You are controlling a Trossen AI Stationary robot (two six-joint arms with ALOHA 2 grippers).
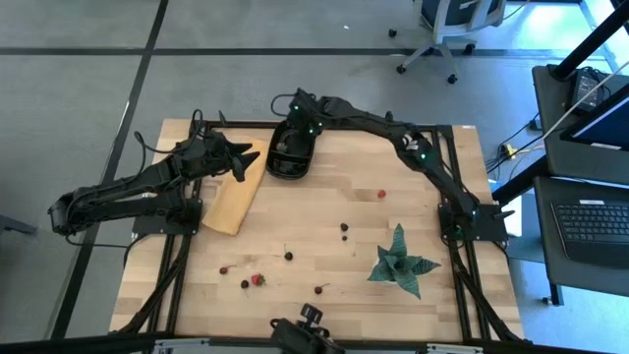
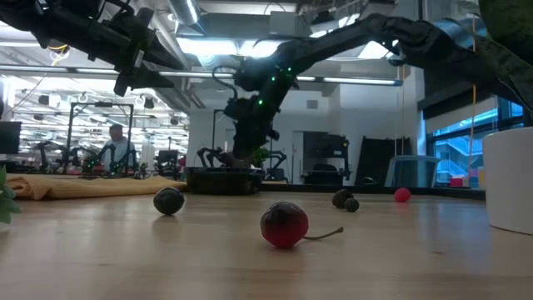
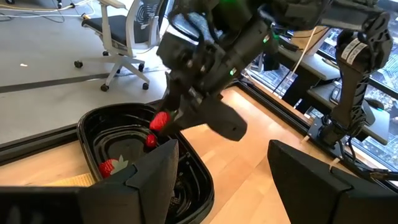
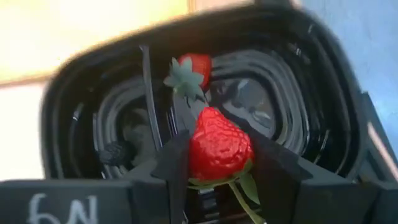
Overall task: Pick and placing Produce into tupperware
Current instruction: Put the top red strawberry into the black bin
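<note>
Strawberries and dark berries lie scattered over the wooden table (image 1: 324, 197), and the black tub (image 1: 291, 155) sits near the far edge, about midway across.

Farthest left, the left gripper (image 1: 244, 157) hangs over the far end of a tan cloth (image 1: 234, 194), just beside the tub. Its fingers (image 3: 311, 177) are spread wide with nothing between them.

Next to the cloth, the tub already holds a strawberry (image 4: 194, 66) with its green cap, and a dark berry (image 4: 114, 153) near one wall. The right gripper (image 4: 216, 160) is directly above the tub, its arm reaching in from the right side of the table. Its fingers are partly closed, pinching a red strawberry (image 4: 216, 146) that hangs over the tub's inside; the left wrist view shows the same fruit as a red spot at the gripper's tip above the rim.

Toward the near edge, left of centre, lie a small cherry (image 1: 224, 268), a dark berry (image 1: 245, 284) and a strawberry (image 1: 257, 279) close together. Further right are another dark berry (image 1: 288, 256), a stemmed cherry (image 1: 320, 288), and two dark berries (image 1: 345, 230) near the middle. A small red fruit (image 1: 381, 195) lies beyond them, apart from the rest. At the right, a green spiky plant (image 1: 401, 262) stands near the arm's base.
</note>
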